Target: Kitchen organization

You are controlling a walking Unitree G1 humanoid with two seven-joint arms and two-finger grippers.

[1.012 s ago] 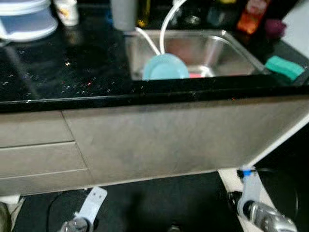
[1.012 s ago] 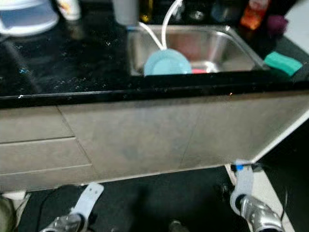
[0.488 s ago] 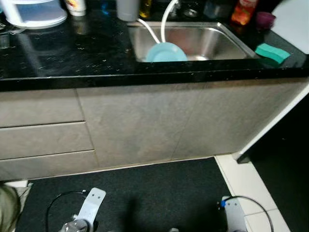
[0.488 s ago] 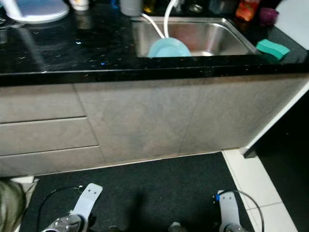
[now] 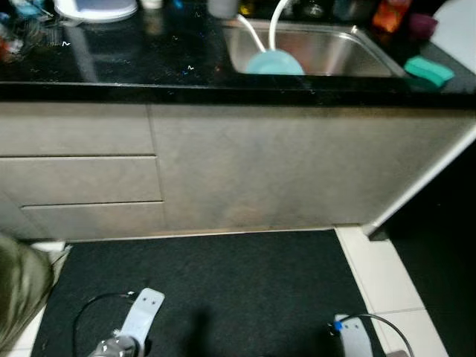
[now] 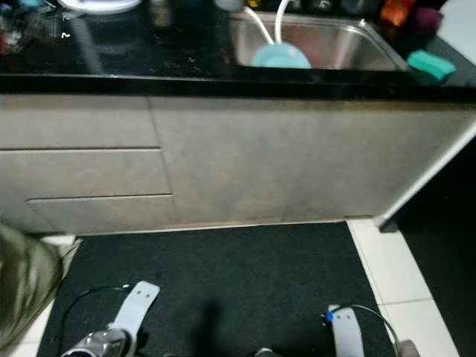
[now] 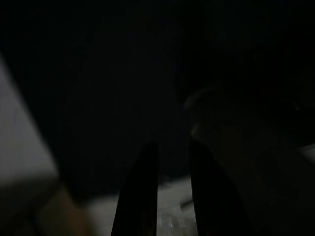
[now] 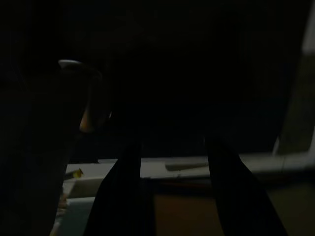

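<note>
- The black tabletop [image 5: 134, 63] runs across the top of the head views, with grey cabinet fronts and three drawers [image 5: 82, 178] below it.
- A steel sink [image 5: 327, 52] is set into the tabletop toward the right; a light blue plate [image 5: 274, 63] leans inside it at the near wall, and a white hose [image 5: 277, 18] curves down behind the plate.
- A teal sponge [image 5: 429, 71] lies on the tabletop just right of the sink; an orange packet [image 5: 388, 15] and a purple cup [image 5: 422, 26] stand behind it.
- A white round container [image 5: 97, 9] sits on the tabletop far to the left.
- A dark mat [image 5: 223, 290] covers the floor before the cabinets, with white tiles [image 5: 387, 282] to its right.
- The left claw [image 7: 170, 196] hangs low over the floor, its two fingers slightly parted in a very dark wrist view.
- The right claw [image 8: 172, 196] also hangs idle, its fingers spread apart with nothing between them.
</note>
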